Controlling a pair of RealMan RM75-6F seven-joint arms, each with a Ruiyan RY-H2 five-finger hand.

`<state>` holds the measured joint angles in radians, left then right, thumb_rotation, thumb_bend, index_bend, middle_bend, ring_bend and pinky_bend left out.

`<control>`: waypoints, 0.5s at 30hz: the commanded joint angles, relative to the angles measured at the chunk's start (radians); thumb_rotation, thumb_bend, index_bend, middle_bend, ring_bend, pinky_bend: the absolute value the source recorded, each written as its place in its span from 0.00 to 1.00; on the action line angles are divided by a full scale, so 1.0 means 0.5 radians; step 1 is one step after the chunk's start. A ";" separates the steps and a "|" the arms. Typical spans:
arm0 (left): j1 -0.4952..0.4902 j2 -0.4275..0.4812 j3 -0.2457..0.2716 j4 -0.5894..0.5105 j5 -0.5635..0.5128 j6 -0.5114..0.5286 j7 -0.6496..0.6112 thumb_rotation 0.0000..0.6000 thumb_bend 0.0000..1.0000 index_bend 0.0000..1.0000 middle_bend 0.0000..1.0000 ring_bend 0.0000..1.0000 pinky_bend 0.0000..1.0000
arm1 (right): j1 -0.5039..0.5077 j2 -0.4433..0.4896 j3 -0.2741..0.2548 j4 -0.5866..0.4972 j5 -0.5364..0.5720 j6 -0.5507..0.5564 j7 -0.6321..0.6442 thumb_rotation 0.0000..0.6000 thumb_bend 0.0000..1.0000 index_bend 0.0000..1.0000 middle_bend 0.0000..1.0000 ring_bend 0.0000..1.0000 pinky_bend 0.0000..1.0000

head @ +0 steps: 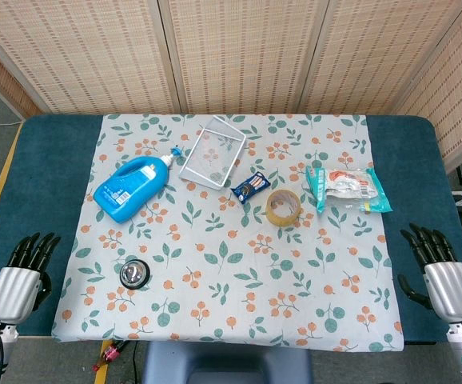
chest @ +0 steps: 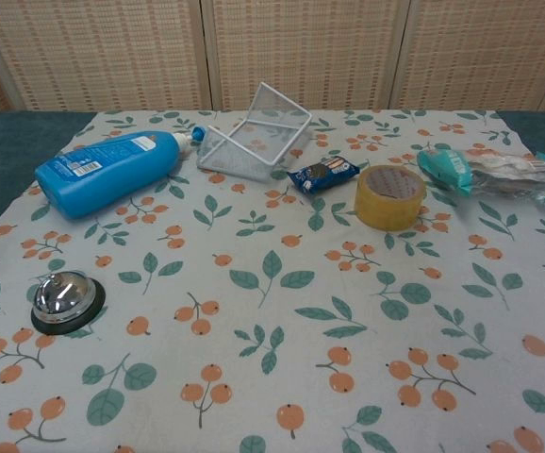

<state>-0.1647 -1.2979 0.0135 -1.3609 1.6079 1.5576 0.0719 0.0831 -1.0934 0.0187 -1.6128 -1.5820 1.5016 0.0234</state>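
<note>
Plainly, fingers of the left hand point(head: 21, 276): stretched out and a little apart, holding nothing, resting at the near left border of the tabletop point(head: 55, 152), just off the cloth's edge.
Fingers of the right hand point(head: 443, 276): likewise extended and spread, holding nothing, at the near right border beside the cloth.
Seen only from above: both hands show in the head view alone; the chest view leaves them out, and the arms are cut off at the bottom edge.
Nearest to the left hand: a chrome call bell point(head: 134, 274) on a black base, standing on the floral cloth point(head: 239, 264), apart from the fingers.
Nearest to the right hand: a teal and clear snack packet point(head: 348, 188), well apart from it, its print too small to read.
Middle of the cloth: a roll of tan tape point(head: 283, 207) lying flat, just beside a small dark blue biscuit packet point(head: 250, 187) whose lettering cannot be made out.
Wire basket point(head: 212, 154): white mesh, tipped onto its side, nothing inside.
Blue bottle point(head: 133, 186): lying on its side, pump nozzle towards the basket, a white label with a barcode, the text unreadable.
Behind: woven screen panels point(head: 239, 48).
</note>
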 commanded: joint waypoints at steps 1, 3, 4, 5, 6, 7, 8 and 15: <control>0.001 -0.008 -0.002 0.010 0.010 0.004 0.005 1.00 0.80 0.05 0.08 0.02 0.12 | 0.000 0.002 -0.002 -0.004 -0.003 -0.003 -0.004 1.00 0.32 0.07 0.00 0.00 0.00; 0.003 -0.012 -0.003 0.010 0.012 0.000 0.011 1.00 0.80 0.05 0.08 0.02 0.12 | 0.000 0.006 -0.007 -0.006 -0.009 -0.008 0.000 1.00 0.32 0.07 0.00 0.00 0.00; 0.004 -0.013 -0.003 0.010 0.012 -0.002 0.016 1.00 0.80 0.05 0.08 0.02 0.12 | 0.001 0.009 -0.011 -0.008 -0.012 -0.013 0.004 1.00 0.32 0.07 0.00 0.00 0.00; 0.004 -0.015 -0.004 0.008 0.012 -0.005 0.021 1.00 0.80 0.05 0.08 0.02 0.12 | 0.002 0.013 -0.013 -0.011 -0.013 -0.019 0.007 1.00 0.32 0.07 0.00 0.00 0.00; 0.002 -0.017 -0.005 0.006 0.013 -0.011 0.026 1.00 0.80 0.05 0.07 0.02 0.11 | 0.005 0.019 -0.014 -0.015 -0.015 -0.025 0.010 1.00 0.32 0.07 0.00 0.00 0.00; -0.001 -0.019 -0.005 0.003 0.015 -0.018 0.025 1.00 0.80 0.04 0.07 0.02 0.11 | 0.006 0.021 -0.013 -0.016 -0.016 -0.027 0.011 1.00 0.32 0.07 0.00 0.00 0.00; -0.005 -0.021 -0.002 0.001 0.019 -0.029 0.019 1.00 0.81 0.03 0.06 0.01 0.11 | 0.007 0.021 -0.012 -0.015 -0.017 -0.026 0.010 1.00 0.32 0.07 0.00 0.00 0.00; -0.129 -0.167 0.031 0.073 0.107 -0.215 -0.141 1.00 1.00 0.00 0.00 0.00 0.10 | 0.006 0.027 -0.016 -0.022 -0.029 -0.028 0.017 1.00 0.32 0.07 0.00 0.00 0.00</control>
<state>-0.2036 -1.3459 0.0248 -1.3472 1.6465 1.4847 0.0143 0.0857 -1.0806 0.0113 -1.6242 -1.5954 1.4884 0.0317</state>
